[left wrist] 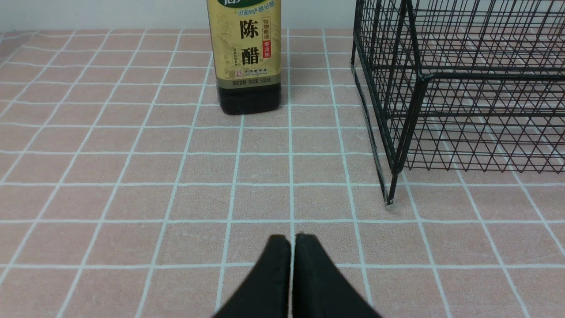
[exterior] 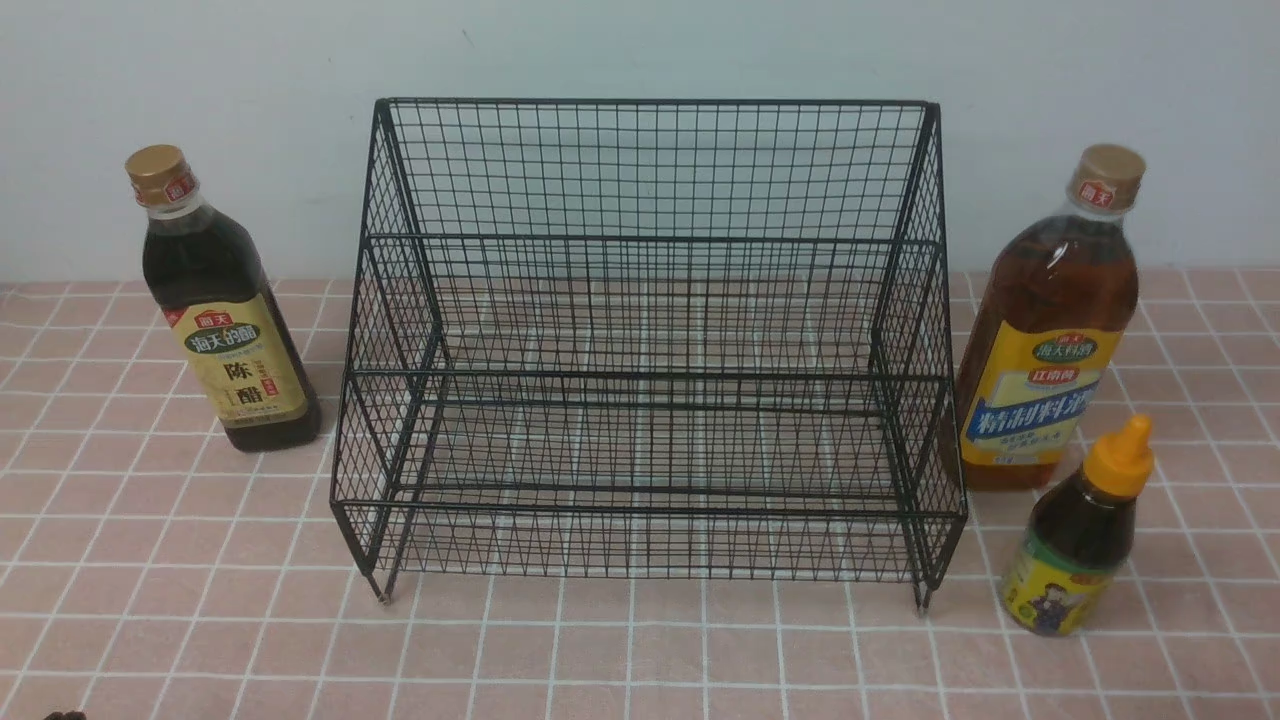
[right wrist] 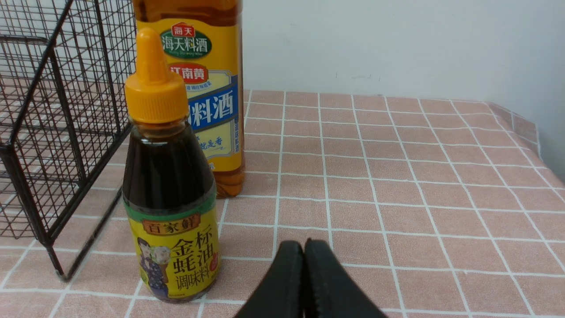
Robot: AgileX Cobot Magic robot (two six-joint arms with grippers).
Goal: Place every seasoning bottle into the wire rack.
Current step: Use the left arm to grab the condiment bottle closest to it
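On the left part of the pink tiled worktop [exterior: 200, 620], close to its back edge, the dark vinegar bottle [exterior: 225, 310] stands upright with a gold cap. Its beige label carries the brand 海天 in a small red badge. Under it are the big characters 陈醋, and in the left wrist view the lowest line of the label ends with 500mL. The left gripper [left wrist: 292, 238] is low over the tiles toward the front edge. It faces this bottle and is well apart from it, and its two black fingers are pressed together with nothing between them.

In the middle stands the black wire rack [exterior: 650, 375] on short legs, with its tall back toward the back edge. All three bottles are on the worktop outside it.

Just beside the right side of the rack, the taller amber bottle [exterior: 1050, 330] stands upright. Its yellow and blue label reads 海天料酒 in a green oval, 江南黄 on red, and 精制料酒 in white on blue. Close in front of it, nearer to the front edge, is the small dark bottle [exterior: 1085, 540] with an orange nozzle cap. Its yellow label says 百家鲜 on a brown band, then 金标蚝油 and 调味料, beside a drawn figure. The right gripper [right wrist: 304, 244] is near this small bottle, on the side away from the rack. Its fingers are also closed tight on each other and grip nothing.
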